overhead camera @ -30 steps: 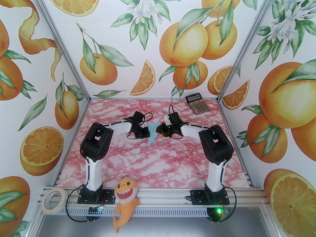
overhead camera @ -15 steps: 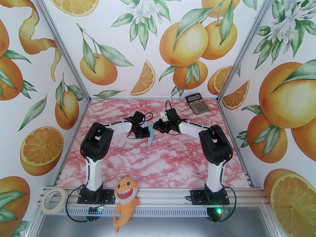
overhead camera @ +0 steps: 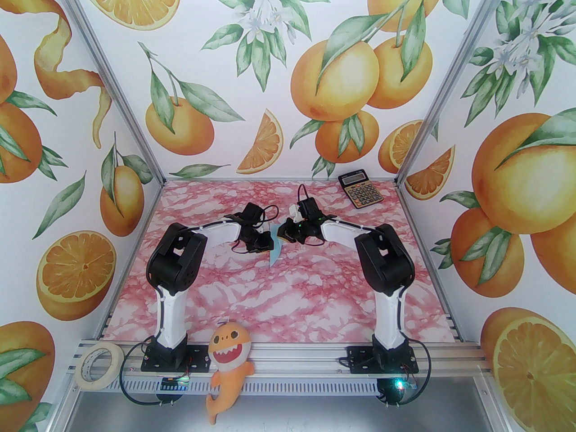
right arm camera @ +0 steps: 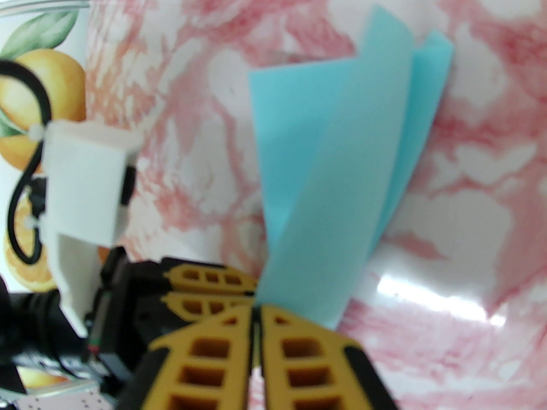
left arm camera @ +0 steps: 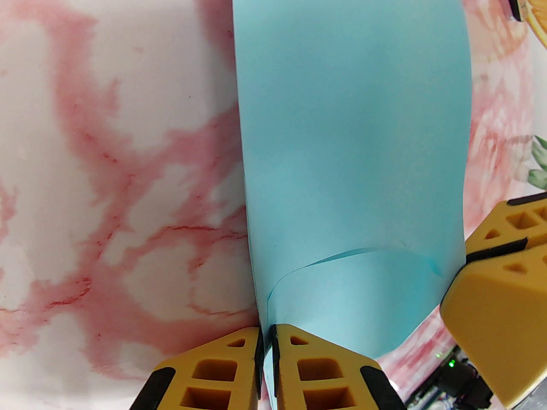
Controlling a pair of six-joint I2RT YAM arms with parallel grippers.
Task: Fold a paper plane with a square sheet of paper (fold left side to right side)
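The square sheet of paper [overhead camera: 273, 254] is pale light-blue and stands bent up from the pink marble table [overhead camera: 288, 295] between my two grippers, doubled over on itself. In the left wrist view the paper [left arm camera: 350, 143] curves away in a loop, and my left gripper [left arm camera: 266, 340] is shut on its near edge. My right gripper [right arm camera: 255, 314] is shut on the paper [right arm camera: 333, 177] at a lower edge; two layers fan out beyond it. In the top view the left gripper [overhead camera: 268, 242] and right gripper [overhead camera: 281, 236] nearly touch.
A black-and-gold calculator [overhead camera: 360, 190] lies at the table's back right. An orange plush shark [overhead camera: 227, 362] and a roll of tape [overhead camera: 98, 366] sit on the front rail. Bare marble table lies in front of the grippers.
My right gripper has moved a little further left towards the left gripper. The paper now looks narrower and more upright. The left arm has stayed put.
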